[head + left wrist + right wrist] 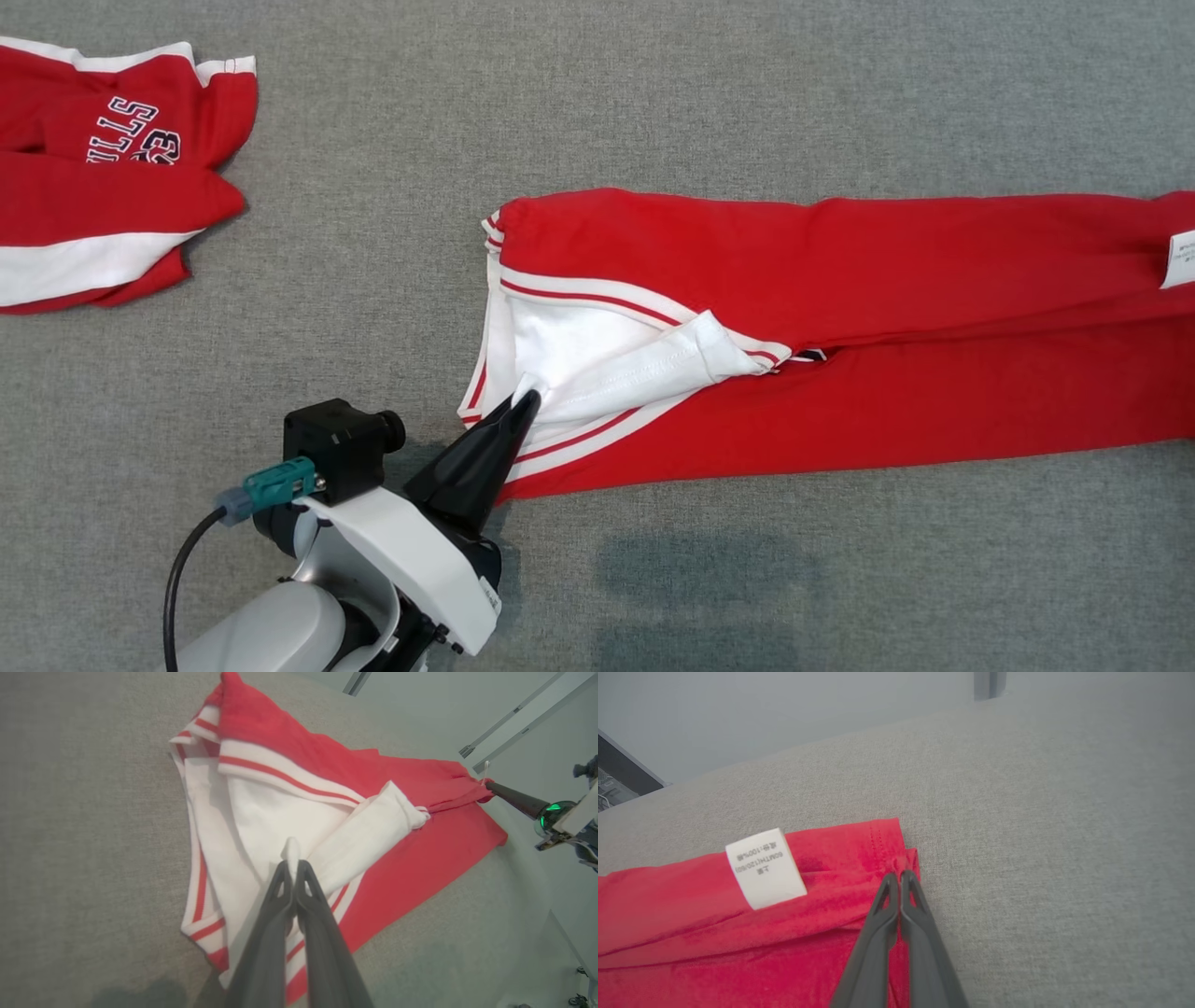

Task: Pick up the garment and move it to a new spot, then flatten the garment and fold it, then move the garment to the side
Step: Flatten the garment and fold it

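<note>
The left arm reaches in from the lower left of the head view, its fingers slanting up and to the right. The left jaws are closed, pinching a small peak of white cloth at the left end of the garment. The right jaws are closed too, nipping the red hem corner at the garment's right end, fingers low over the cloth.

The garment lies stretched lengthwise on the grey tabletop, from the middle to the right edge of the head view. It is red with white and red striped trim, and a white panel is folded open at its left end. One white label sits near the right end.

There are two garments: this one and a second red one, crumpled at the upper left, well apart.
</note>
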Motion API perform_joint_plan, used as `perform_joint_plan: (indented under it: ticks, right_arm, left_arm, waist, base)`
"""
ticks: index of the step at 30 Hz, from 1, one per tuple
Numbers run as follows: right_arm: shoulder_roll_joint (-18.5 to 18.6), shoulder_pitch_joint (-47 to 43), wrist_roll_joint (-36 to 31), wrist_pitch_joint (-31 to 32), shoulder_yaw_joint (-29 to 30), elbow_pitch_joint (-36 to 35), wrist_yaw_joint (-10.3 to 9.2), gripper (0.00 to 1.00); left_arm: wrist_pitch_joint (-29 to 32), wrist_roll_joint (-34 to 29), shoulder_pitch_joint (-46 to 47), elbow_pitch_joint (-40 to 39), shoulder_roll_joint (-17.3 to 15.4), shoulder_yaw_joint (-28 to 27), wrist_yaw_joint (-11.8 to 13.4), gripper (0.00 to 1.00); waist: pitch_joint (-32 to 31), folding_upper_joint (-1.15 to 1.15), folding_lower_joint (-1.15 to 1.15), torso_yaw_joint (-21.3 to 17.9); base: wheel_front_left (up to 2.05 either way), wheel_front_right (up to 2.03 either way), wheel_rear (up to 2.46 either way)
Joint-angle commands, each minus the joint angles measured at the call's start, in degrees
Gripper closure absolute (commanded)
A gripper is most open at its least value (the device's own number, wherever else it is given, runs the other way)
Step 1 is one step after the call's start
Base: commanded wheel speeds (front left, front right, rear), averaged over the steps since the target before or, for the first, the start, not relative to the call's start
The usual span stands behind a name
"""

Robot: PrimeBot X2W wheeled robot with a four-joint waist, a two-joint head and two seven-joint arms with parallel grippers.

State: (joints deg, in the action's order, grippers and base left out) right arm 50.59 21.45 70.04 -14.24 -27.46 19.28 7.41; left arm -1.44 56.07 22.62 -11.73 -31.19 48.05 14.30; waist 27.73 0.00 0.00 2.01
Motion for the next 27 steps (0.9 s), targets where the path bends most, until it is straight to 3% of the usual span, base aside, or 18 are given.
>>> perform_joint_plan:
  ticks: [1, 15, 17, 18, 19, 20, 27]
  right_arm:
    - [2.5, -2.5, -0.6, -0.8, -0.3, -0.4, 0.08, 1.0]
    - [0.9, -1.8, -1.8, -0.8, -2.5, 1.8, 0.08, 1.0]
    - [0.4, -1.2, -2.6, -0.8, -2.8, 2.5, 0.08, 0.56]
    - [0.1, -0.9, -3.1, -0.8, -2.8, 2.9, 0.08, 0.19]
    - [-0.3, -0.6, -3.6, -0.8, -2.8, 3.2, 0.08, 0.0]
    - [-0.7, -0.3, -4.1, -0.8, -2.7, 3.5, 0.08, 0.0]
    - [-3.0, 0.0, -8.5, -0.8, 0.5, 4.4, 0.08, 0.0]
  left_arm:
    - [-0.1, -0.1, 0.5, -0.9, -1.3, -1.9, 0.5, 1.0]
    - [0.5, -1.0, 1.9, 6.1, 1.1, 0.2, -0.1, 1.0]
    - [0.2, -1.6, 2.4, 7.1, 1.4, 0.4, 0.1, 0.61]
    - [0.2, -1.9, 2.6, 7.6, 1.6, 0.6, 0.2, 0.45]
    - [0.2, -1.8, 2.7, 7.8, 2.0, 0.7, 0.2, 0.31]
    - [-0.1, -1.8, 2.9, 7.9, 2.5, 0.7, 0.1, 0.0]
    - [-3.0, -2.0, 2.5, 8.5, 4.2, -0.2, 0.7, 0.0]
  waist:
    - [0.0, 0.0, 0.0, 0.0]
    - [0.0, 0.0, 0.0, -0.3]
    - [-0.2, 0.0, 0.0, -0.4]
    - [-0.2, 0.0, 0.0, -0.4]
    - [-0.4, 0.0, 0.0, -0.5]
    - [-0.5, 0.0, 0.0, -0.5]
    - [-2.7, 0.0, 0.0, -0.6]
  base:
    - [0.0, 0.0, 0.0]
    - [0.0, 0.0, 0.0]
    - [0.0, 0.0, 0.0]
    - [0.0, 0.0, 0.0]
    - [0.0, 0.0, 0.0]
    - [0.0, 0.0, 0.0]
    - [0.0, 0.0, 0.0]
